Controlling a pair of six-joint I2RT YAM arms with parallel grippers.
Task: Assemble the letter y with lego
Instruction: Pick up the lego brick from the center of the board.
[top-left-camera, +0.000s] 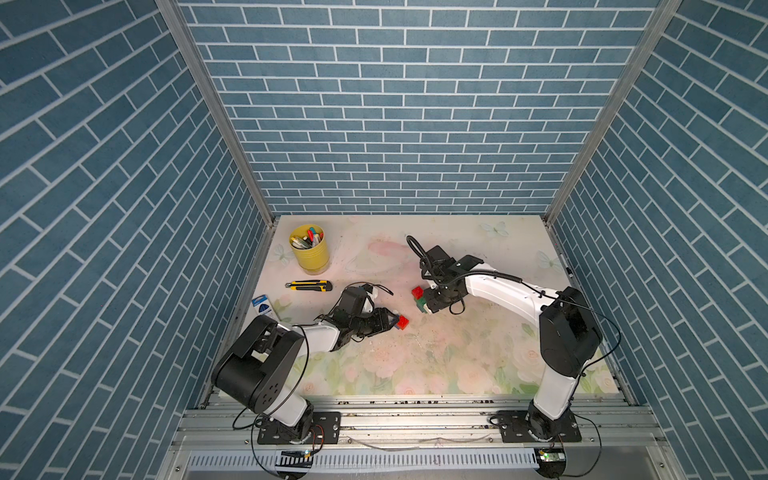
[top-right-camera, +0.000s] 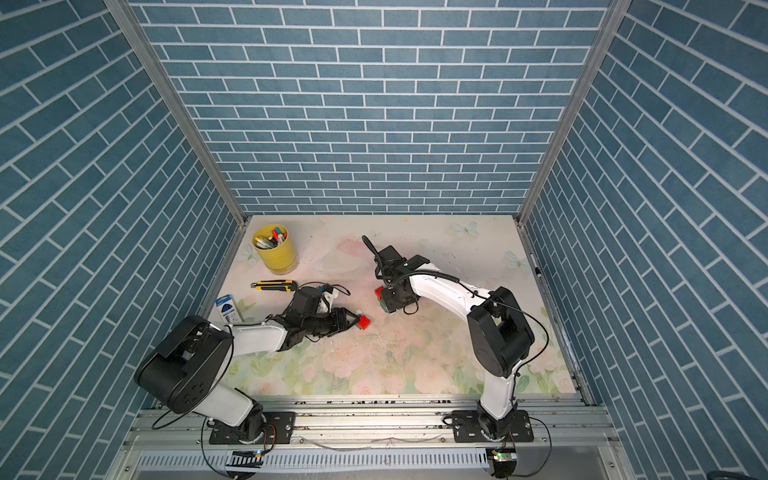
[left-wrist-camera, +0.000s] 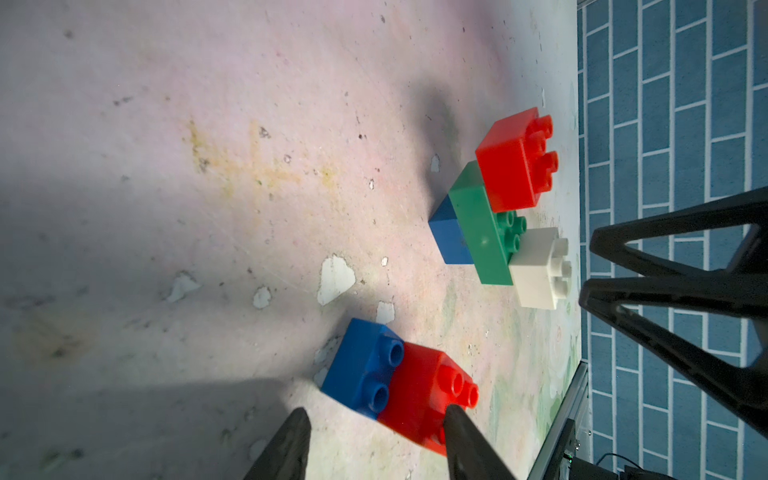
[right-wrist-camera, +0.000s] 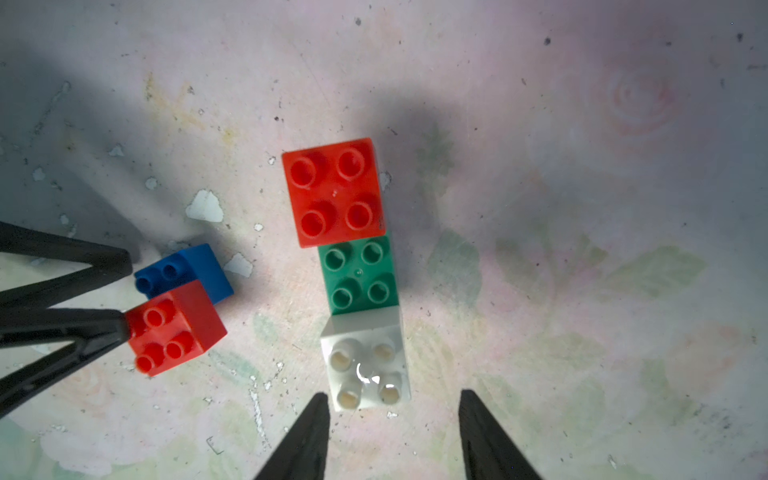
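The letter y (right-wrist-camera: 357, 270) lies on the floral mat as a joined cluster. Its red brick (right-wrist-camera: 334, 191) and white brick (right-wrist-camera: 365, 365) sit on the ends of a green brick (left-wrist-camera: 482, 232), with a blue brick (left-wrist-camera: 446, 239) underneath. My right gripper (right-wrist-camera: 392, 397) hovers open over the white end, one fingertip beside the white brick and the other clear of it. A separate lego pair, red brick (left-wrist-camera: 419, 395) on blue brick (left-wrist-camera: 361, 374), lies nearer my left arm. My left gripper (left-wrist-camera: 374, 415) is open around it, one finger (left-wrist-camera: 457, 428) touching the red brick and the other apart.
A yellow cup of pens (top-left-camera: 309, 249) stands at the back left. A yellow-black utility knife (top-left-camera: 308, 285) and a small blue-white box (top-left-camera: 262, 305) lie in front of it. Blue brick-pattern walls enclose the mat on three sides.
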